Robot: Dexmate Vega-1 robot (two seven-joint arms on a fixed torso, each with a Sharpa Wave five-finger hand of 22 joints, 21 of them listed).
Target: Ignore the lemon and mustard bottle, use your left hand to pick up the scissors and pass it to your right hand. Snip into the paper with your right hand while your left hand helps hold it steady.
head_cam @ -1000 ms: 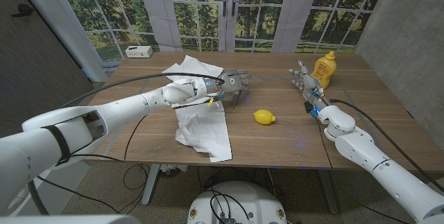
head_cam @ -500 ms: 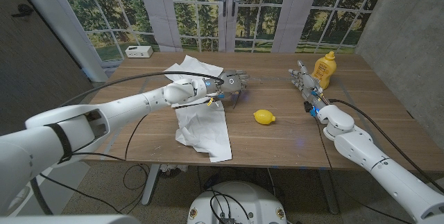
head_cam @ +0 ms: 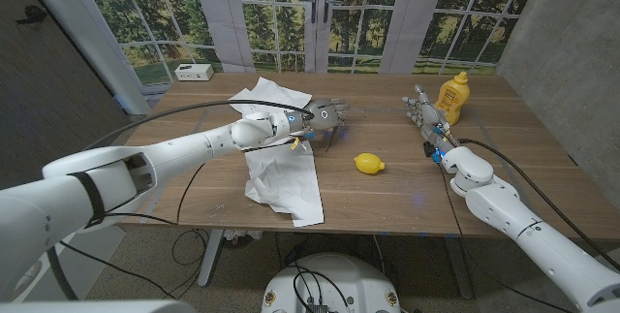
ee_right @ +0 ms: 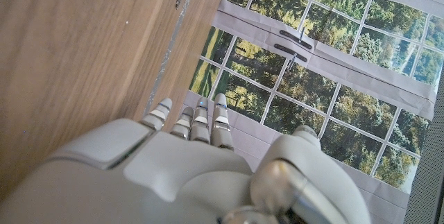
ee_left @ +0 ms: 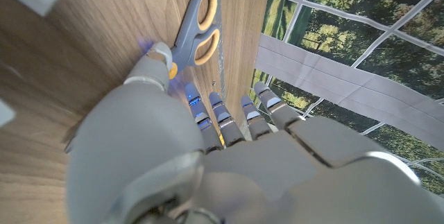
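The scissors (ee_left: 198,26), grey with orange-lined handles, lie flat on the wood. My left hand (head_cam: 325,116) hovers just right of the white crumpled paper (head_cam: 283,163), over the scissors. Its thumb (ee_left: 151,71) covers their blade end and the other fingers (ee_left: 229,116) reach down beside the handles without closing on them. In the head view the hand hides part of the scissors. My right hand (head_cam: 420,111) waits at the far right with straight, spread fingers (ee_right: 196,120) and holds nothing.
A yellow lemon (head_cam: 368,164) lies on the table between the two hands. The mustard bottle (head_cam: 451,96) stands just behind the right hand. A small white box (head_cam: 194,72) sits at the back left corner. A black cable loops over the table's left side.
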